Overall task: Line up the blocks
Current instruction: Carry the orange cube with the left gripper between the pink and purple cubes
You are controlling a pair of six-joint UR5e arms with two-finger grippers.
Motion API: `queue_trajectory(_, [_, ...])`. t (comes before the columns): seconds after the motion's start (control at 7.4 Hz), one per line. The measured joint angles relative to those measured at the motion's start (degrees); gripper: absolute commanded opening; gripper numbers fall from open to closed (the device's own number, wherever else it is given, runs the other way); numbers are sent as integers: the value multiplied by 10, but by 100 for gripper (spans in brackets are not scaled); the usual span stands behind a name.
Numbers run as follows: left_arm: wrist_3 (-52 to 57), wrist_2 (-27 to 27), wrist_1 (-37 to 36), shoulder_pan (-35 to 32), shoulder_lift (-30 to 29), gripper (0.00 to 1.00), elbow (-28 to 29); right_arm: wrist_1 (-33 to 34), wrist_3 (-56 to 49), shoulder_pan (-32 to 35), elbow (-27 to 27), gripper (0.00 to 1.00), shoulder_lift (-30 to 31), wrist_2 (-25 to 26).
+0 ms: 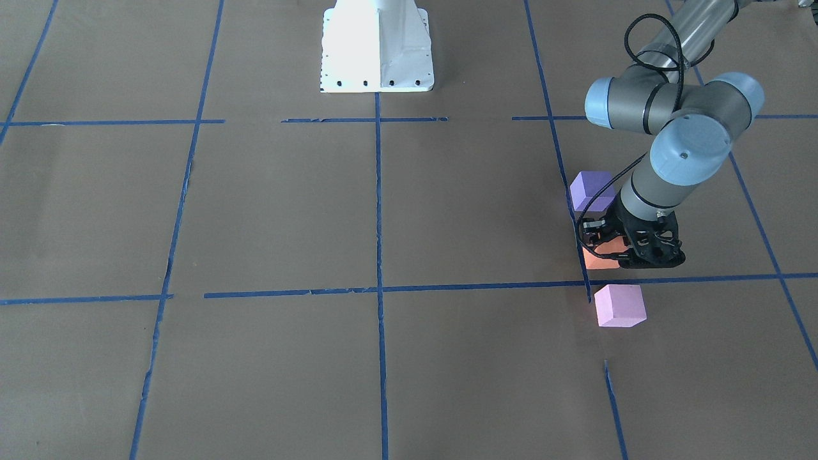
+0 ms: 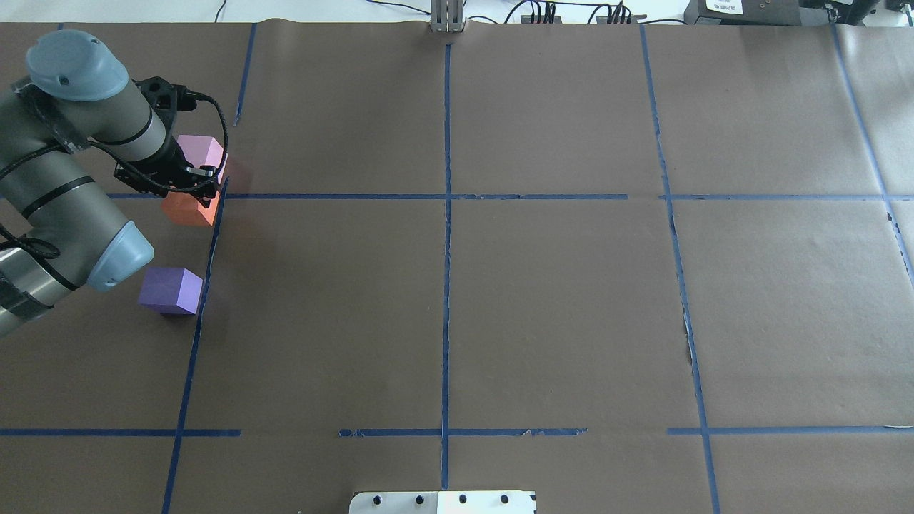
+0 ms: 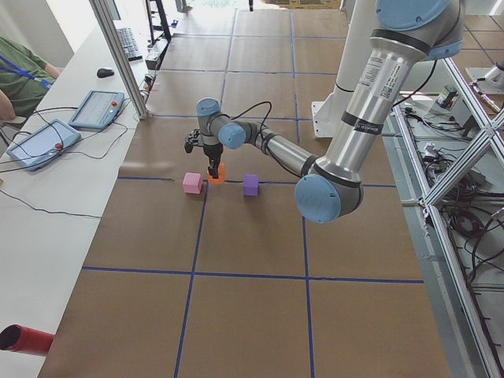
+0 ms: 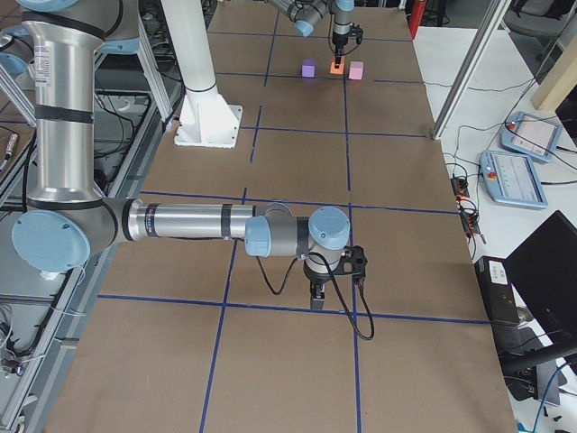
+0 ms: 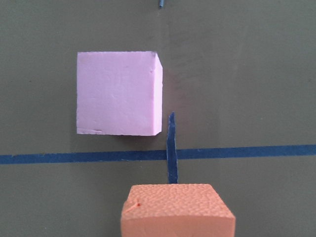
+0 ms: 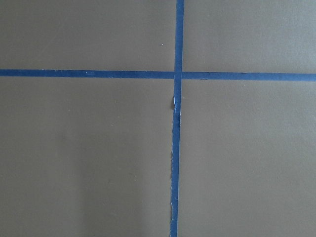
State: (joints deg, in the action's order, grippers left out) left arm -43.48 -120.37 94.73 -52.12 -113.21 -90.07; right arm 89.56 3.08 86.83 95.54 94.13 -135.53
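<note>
The orange block (image 1: 597,259) sits between the violet-purple block (image 1: 591,190) and the pale pink block (image 1: 618,305), roughly in a row beside a blue tape line. My left gripper (image 1: 608,246) is down over the orange block (image 2: 189,210) and looks shut on it. The left wrist view shows the orange block (image 5: 177,210) close at the bottom and the pink block (image 5: 118,93) beyond a tape line. No fingers show there. My right gripper (image 4: 317,296) hovers low over a tape crossing far from the blocks. I cannot tell if it is open or shut.
The white robot base (image 1: 377,51) stands at the table's robot side. Blue tape lines (image 2: 446,250) grid the brown paper. Tablets (image 3: 43,142) and an operator (image 3: 20,75) are at the side bench next to the blocks' end of the table.
</note>
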Motion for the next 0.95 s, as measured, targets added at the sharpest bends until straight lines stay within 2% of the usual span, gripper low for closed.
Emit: queue_trajectory(0.95, [17,-49,-1,-12,17,0,16,0,0,0,0,100,0,0])
